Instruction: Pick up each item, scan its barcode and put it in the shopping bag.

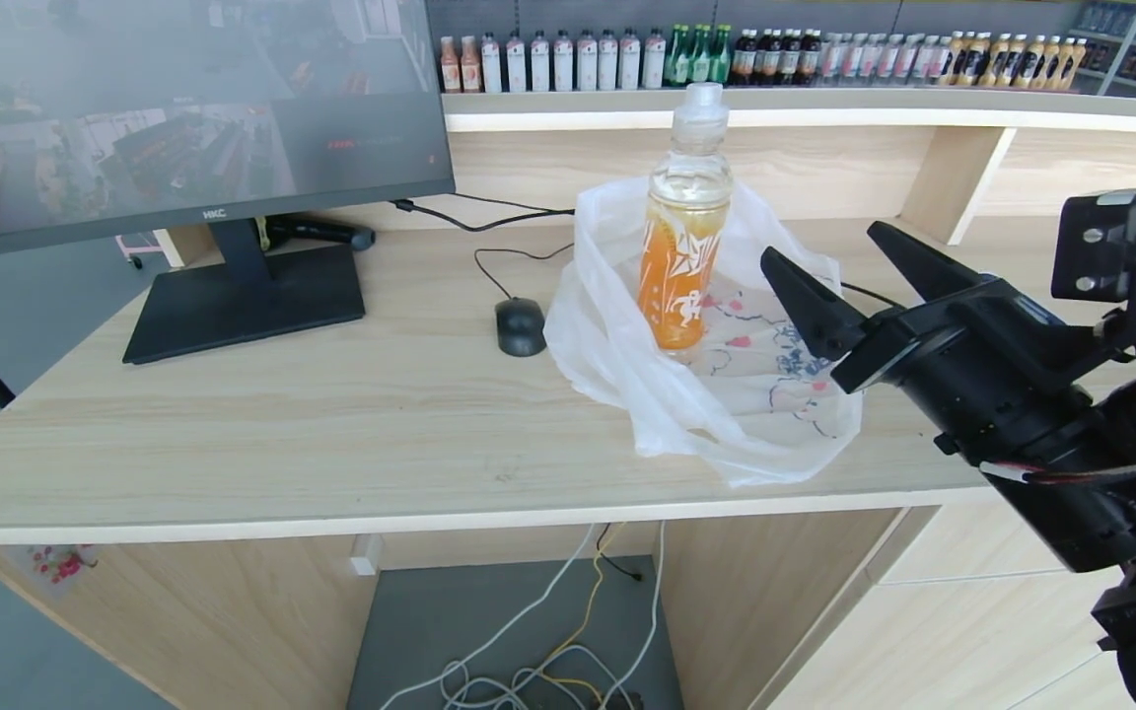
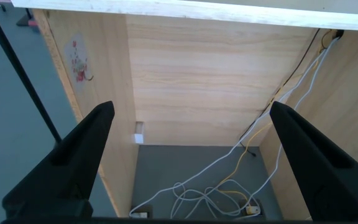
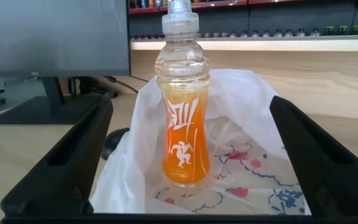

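Right end effector (image 1: 822, 243): wide open, nothing held. It hangs above the tabletop (image 1: 233, 424) on the robot's right, fingers aimed at the bottle (image 1: 683, 258), apart from it. The bottle holds orange drink, has a clear cap, and stands upright inside the open white bag (image 1: 726, 424). The bag sits on the tabletop. Mouse (image 1: 521, 325) just beside the bag, on its left. Monitor (image 1: 183, 108) at far left. A dark object (image 1: 319, 233) lies behind its stand, possibly a hand scanner, too small to tell. Left end effector (image 2: 191, 111): wide open, empty, below tabletop level, facing a wooden panel (image 2: 197, 81) and loose cables (image 2: 210, 193) on the floor.
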